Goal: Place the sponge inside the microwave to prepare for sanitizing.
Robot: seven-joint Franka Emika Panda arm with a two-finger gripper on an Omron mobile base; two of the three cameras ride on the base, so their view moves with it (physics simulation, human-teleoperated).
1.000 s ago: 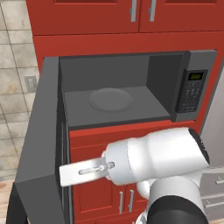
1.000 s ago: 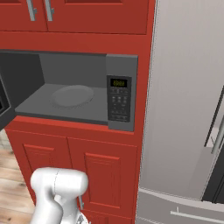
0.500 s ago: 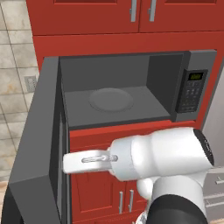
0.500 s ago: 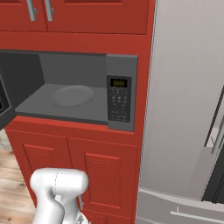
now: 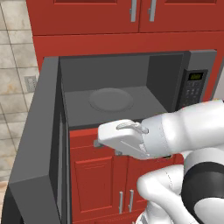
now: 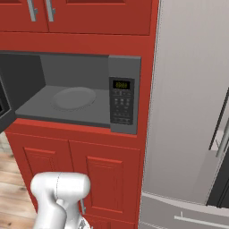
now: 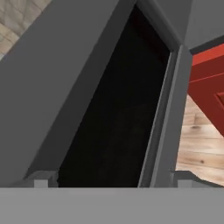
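Microwave [image 5: 131, 94] door [image 5: 37, 144] swung wide, turntable [image 5: 111, 99] bare. Jaws spread apart, empty, low before open door. Sponge nowhere visible; whereabouts cannot tell. Step: door opened. Next: locate sponge, fetch, grasp.

red cabinets [image 6: 85, 174], wooden floor [image 7: 199, 148]

The microwave [image 5: 131, 87] is dark grey inside and out, with a lighter grey round turntable [image 5: 111, 99]. Its door [image 5: 37, 144] is dark grey, framing black glass [image 7: 118, 113]. The keypad [image 6: 121, 105] is black with pale buttons and a green display [image 6: 121, 84]. The cabinets [image 6: 71, 172] are red with silver handles. The fridge [image 6: 188, 98] is light grey. The wall [image 5: 15, 83] carries beige tiles. The floor [image 7: 205, 148] is pale wood-grain planks.
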